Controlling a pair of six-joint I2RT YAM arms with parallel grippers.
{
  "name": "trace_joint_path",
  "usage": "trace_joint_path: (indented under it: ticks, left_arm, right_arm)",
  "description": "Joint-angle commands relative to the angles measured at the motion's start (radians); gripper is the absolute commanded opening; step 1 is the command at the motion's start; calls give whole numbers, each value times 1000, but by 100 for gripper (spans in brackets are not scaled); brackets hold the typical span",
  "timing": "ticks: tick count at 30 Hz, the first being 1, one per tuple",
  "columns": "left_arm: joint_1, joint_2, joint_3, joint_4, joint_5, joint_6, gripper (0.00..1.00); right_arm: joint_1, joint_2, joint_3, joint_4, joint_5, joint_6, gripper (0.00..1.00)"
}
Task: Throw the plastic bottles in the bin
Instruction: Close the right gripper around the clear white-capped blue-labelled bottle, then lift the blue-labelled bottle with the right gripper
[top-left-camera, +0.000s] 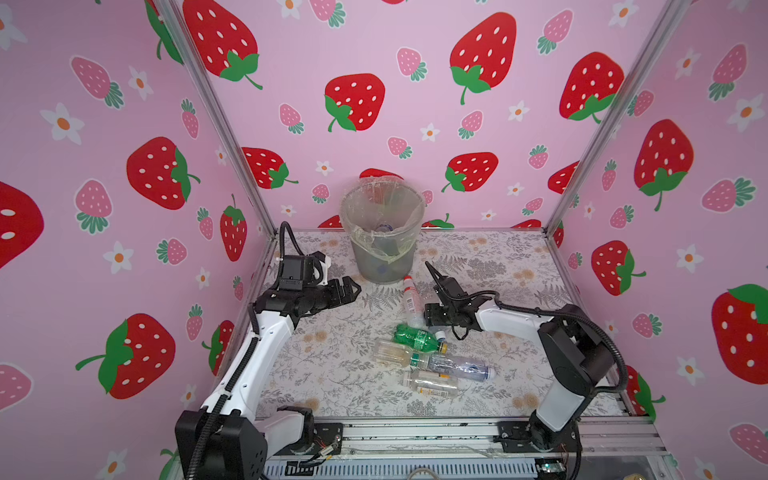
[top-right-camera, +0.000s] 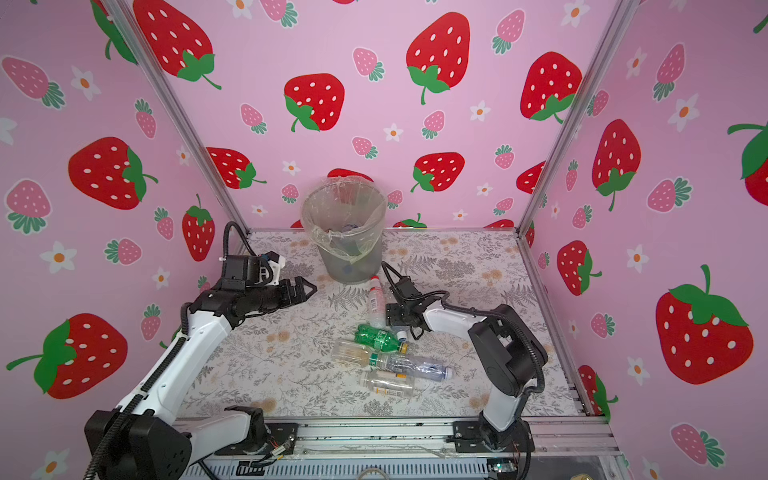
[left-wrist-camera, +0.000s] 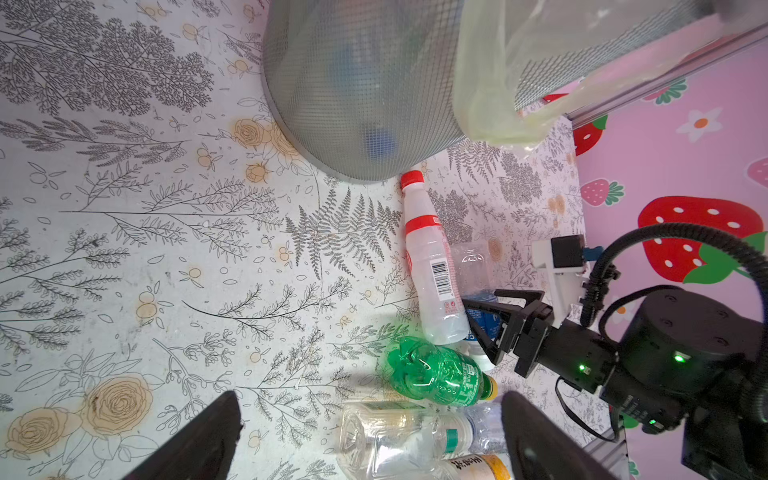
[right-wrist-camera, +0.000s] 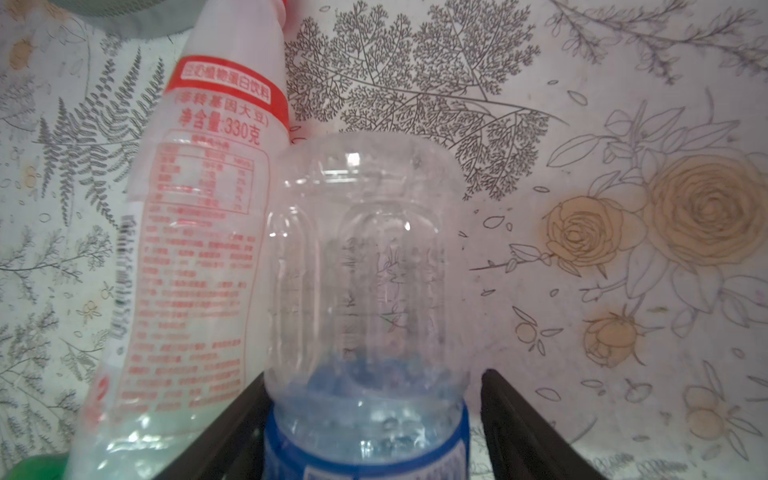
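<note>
The right gripper (right-wrist-camera: 372, 374) straddles the blue-label bottle (right-wrist-camera: 365, 257), hold unconfirmable, and should clamp squarely without dragging the neighbouring red-cap bottle (right-wrist-camera: 195, 249); the left gripper (top-left-camera: 353, 289) gapes empty.

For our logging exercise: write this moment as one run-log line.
left gripper: open, empty | right gripper: jaws astride blue-label bottle | bin: upright, partly filled

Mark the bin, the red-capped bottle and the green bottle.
bin (top-left-camera: 380, 266): in a top view, front wall.
red-capped bottle (left-wrist-camera: 430, 257): left wrist view, labelled body.
green bottle (top-left-camera: 417, 337): in a top view, mid body.
</note>
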Motion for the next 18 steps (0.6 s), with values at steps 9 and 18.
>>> trace_joint_path:
  ticks: [9, 18]
  left_arm:
    - [20, 10, 8, -6, 26, 0, 99]
    - [27, 3, 6, -4, 8, -3, 99]
  right_arm:
    - [-4, -18, -7, -6, 24, 3, 57]
    - [-35, -159, -77, -9, 56, 15, 56]
